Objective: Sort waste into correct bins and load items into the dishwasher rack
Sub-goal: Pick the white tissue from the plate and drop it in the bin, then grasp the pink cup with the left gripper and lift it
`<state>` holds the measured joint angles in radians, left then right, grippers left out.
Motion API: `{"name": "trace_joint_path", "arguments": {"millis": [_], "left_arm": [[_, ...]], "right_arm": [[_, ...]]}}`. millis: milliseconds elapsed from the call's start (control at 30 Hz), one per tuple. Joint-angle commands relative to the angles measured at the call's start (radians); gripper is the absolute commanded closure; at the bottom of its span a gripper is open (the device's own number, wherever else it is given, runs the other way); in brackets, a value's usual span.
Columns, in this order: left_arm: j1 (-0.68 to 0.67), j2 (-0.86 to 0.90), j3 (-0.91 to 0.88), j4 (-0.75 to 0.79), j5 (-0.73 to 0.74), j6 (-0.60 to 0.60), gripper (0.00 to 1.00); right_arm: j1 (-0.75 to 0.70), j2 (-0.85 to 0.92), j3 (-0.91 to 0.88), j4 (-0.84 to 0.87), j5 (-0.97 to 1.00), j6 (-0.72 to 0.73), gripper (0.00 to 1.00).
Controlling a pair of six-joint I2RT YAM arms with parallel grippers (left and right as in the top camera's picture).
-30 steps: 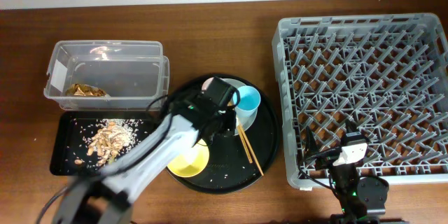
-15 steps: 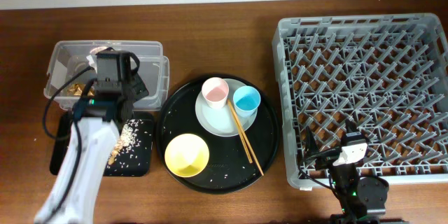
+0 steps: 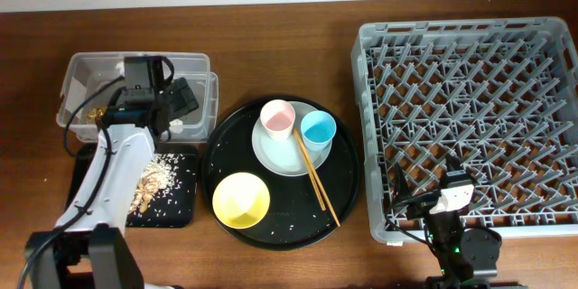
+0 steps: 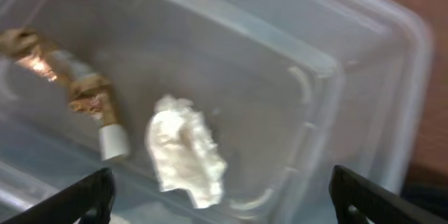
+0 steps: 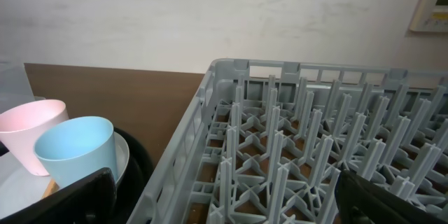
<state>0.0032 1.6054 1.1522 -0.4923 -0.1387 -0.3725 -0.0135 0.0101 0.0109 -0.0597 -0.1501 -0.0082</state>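
My left gripper [image 3: 163,108] hangs open over the clear box [image 3: 135,57]. Below it in the box lie a crumpled white tissue [image 4: 185,150] and the gold-brown wrapper [image 4: 63,77], with nothing between the gripper's [image 4: 220,196] jaws. Tan food scraps [image 3: 153,181] sit in the shallow black tray [image 3: 176,212]. The pink cup [image 3: 277,119], blue cup [image 3: 318,129] and chopsticks [image 3: 316,181] rest on the pale plate [image 3: 280,155]; a yellow bowl [image 3: 241,200] stands beside it. My right gripper [image 3: 452,194] is open and empty at the front edge of the grey rack [image 3: 470,99].
The plate and bowl stand on a large round black tray [image 3: 348,176] strewn with rice grains. The right wrist view shows the rack's near wall [image 5: 203,133] with the pink cup [image 5: 28,136] and blue cup [image 5: 73,150] to its left.
My left arm swung from the round tray to the clear box and its gripper opened; the tissue now lies in the box. The right arm has not moved.
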Motion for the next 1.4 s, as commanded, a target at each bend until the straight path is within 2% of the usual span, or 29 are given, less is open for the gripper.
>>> {"name": "trace_joint_path", "arguments": {"millis": [0,33,67,167,233,267,300,367,433,500,767,1033,1267,1367], "left_arm": [[-0.014,-0.166,0.078,-0.068,0.325,0.033,0.22],[-0.040,-0.234,0.079,-0.123,0.415,0.033,0.25],[-0.058,-0.271,0.079,-0.176,0.431,0.033,0.27],[-0.150,-0.367,0.079,-0.422,0.431,0.033,0.27],[-0.206,-0.370,0.079,-0.498,0.431,0.033,0.26],[-0.237,-0.368,0.077,-0.505,0.431,0.033,0.33],[-0.270,-0.363,0.077,-0.492,0.427,0.033,0.37],[-0.323,-0.334,0.077,-0.436,0.426,0.005,0.52],[-0.359,-0.284,0.077,-0.369,0.373,-0.031,0.54],[-0.376,-0.204,0.077,-0.301,0.306,-0.064,0.54],[-0.376,0.120,0.077,-0.061,0.290,-0.087,0.54],[-0.375,0.226,0.077,-0.043,0.287,-0.087,0.55],[-0.373,0.229,0.077,-0.016,0.234,-0.087,0.80],[-0.364,0.227,0.078,-0.016,0.235,-0.087,0.95]], "right_arm": [[-0.006,-0.006,-0.005,-0.005,0.005,-0.002,0.02],[-0.006,-0.006,-0.005,-0.005,0.005,-0.003,0.02],[-0.006,-0.006,-0.005,-0.005,0.005,-0.003,0.02],[-0.006,-0.006,-0.005,-0.005,0.005,-0.003,0.02],[-0.006,-0.006,-0.005,-0.005,0.005,-0.003,0.02],[-0.006,-0.006,-0.005,-0.005,0.005,-0.003,0.02],[-0.006,-0.006,-0.005,-0.005,0.005,-0.003,0.02],[-0.006,-0.006,-0.005,-0.005,0.005,-0.002,0.02],[-0.006,-0.006,-0.005,-0.005,0.005,-0.003,0.02],[-0.006,-0.006,-0.005,-0.005,0.005,-0.003,0.02],[-0.006,-0.006,-0.005,-0.005,0.005,-0.003,0.02],[-0.006,-0.006,-0.005,-0.005,0.005,-0.003,0.02],[-0.006,-0.006,-0.005,-0.005,0.005,-0.003,0.02],[-0.006,-0.006,-0.005,-0.005,0.005,-0.003,0.02]]}}
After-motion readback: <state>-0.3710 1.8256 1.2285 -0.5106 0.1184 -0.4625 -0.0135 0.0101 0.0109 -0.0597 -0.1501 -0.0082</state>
